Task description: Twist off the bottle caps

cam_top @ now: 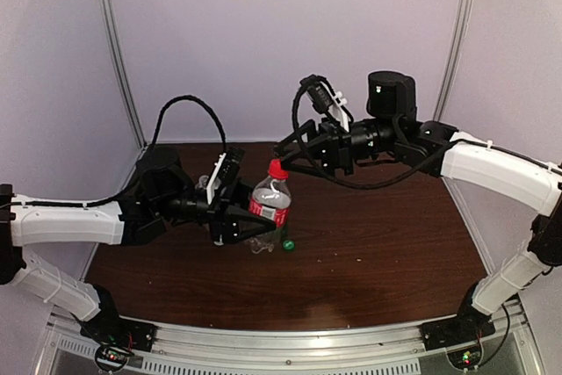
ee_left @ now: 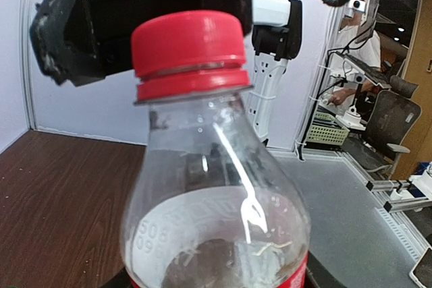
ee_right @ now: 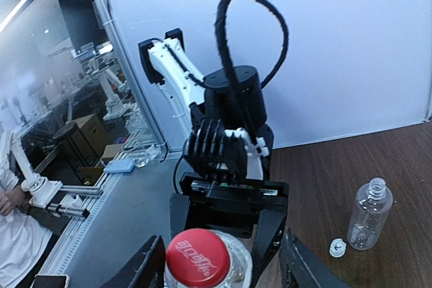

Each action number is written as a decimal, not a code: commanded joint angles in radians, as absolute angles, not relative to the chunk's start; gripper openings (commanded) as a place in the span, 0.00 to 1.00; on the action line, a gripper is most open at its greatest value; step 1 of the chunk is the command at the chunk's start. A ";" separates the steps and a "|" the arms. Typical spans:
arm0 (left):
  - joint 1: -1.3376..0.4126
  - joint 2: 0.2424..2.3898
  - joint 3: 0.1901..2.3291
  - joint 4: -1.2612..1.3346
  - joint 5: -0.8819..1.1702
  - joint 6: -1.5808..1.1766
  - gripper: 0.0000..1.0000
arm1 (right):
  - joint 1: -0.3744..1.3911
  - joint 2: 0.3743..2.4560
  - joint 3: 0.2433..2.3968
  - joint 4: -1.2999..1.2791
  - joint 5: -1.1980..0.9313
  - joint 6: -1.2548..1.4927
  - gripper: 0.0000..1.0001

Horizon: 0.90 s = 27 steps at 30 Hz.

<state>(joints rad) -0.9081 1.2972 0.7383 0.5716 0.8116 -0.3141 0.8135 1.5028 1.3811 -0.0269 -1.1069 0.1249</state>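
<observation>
My left gripper is shut on the body of a small clear bottle with a red label. It holds the bottle roughly upright over the middle of the table. The bottle's red cap sits on its neck, also seen close up in the left wrist view as the red cap. My right gripper stands open just above, one finger close beside the cap and the other well apart. A green cap lies loose on the table beside the held bottle.
A clear unlabelled bottle stands uncapped on the brown table, its white cap lying next to it. White walls close the back and sides. A metal rail runs along the near edge.
</observation>
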 commanded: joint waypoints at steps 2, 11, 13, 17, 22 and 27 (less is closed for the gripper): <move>-0.915 1.266 0.774 0.482 0.663 -0.220 0.27 | 0.804 1.437 1.386 0.007 -0.855 0.296 0.60; -0.916 1.272 0.796 0.403 0.454 -0.207 0.26 | 0.841 1.433 1.369 -0.062 -0.484 0.358 0.69; -0.915 1.271 0.794 0.400 0.436 -0.209 0.26 | 0.847 1.449 1.371 -0.065 -0.479 0.364 0.69; -0.916 1.269 0.796 0.388 0.410 -0.208 0.26 | 0.856 1.473 1.370 -0.064 -0.493 0.376 0.69; -0.915 1.265 0.797 0.373 0.369 -0.201 0.26 | 0.873 1.492 1.377 -0.060 -0.509 0.379 0.68; -0.916 1.258 0.794 0.365 0.342 -0.198 0.26 | 0.886 1.513 1.383 -0.058 -0.526 0.382 0.64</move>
